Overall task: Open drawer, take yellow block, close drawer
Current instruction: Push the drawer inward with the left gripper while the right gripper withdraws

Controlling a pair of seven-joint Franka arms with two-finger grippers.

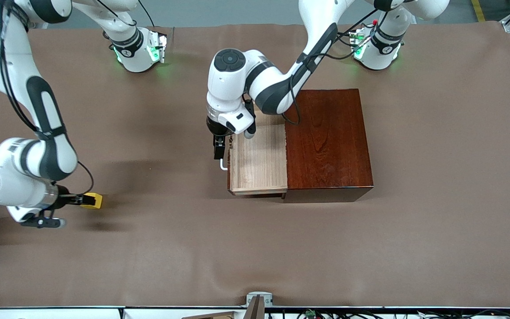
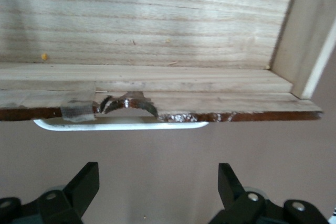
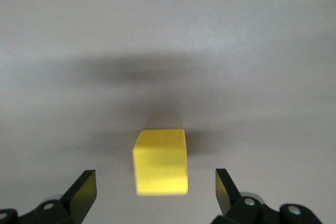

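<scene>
Right gripper (image 3: pixel 155 190): fingers spread wide, low over the bench at the right arm's end; the block is below the fingertips, not between them, neither finger touching it.
Block (image 3: pixel 160 162): small yellow cube, out of the drawer, on or just above the bench (image 1: pixel 255 248); whether it rests on the cloth cannot be told. In the front view it shows at the right gripper's tip (image 1: pixel 92 200).
Left gripper (image 2: pixel 157 187): fingers apart, just beside the drawer's handle, touching nothing; in the front view it hangs at the drawer's front (image 1: pixel 218 150).
Drawer (image 1: pixel 258 159): pulled out of the box toward the right arm's end; pale wood floor bare apart from a tiny yellowish speck (image 2: pixel 44 56).
Handle (image 2: pixel 121 125): white bar along the drawer's dark front, free of the fingers.
Box (image 1: pixel 328 141): glossy reddish-brown, near the left arm's base, drawer sticking out of one side.
Drawer front (image 2: pixel 157 113): its edge is chipped, with a piece of clear tape (image 2: pixel 79 109) beside the break.
Hidden: the left arm covers the drawer's corner nearest the bases; the part of the drawer inside the box cannot be seen; the handle is mostly covered by the gripper in the front view.
</scene>
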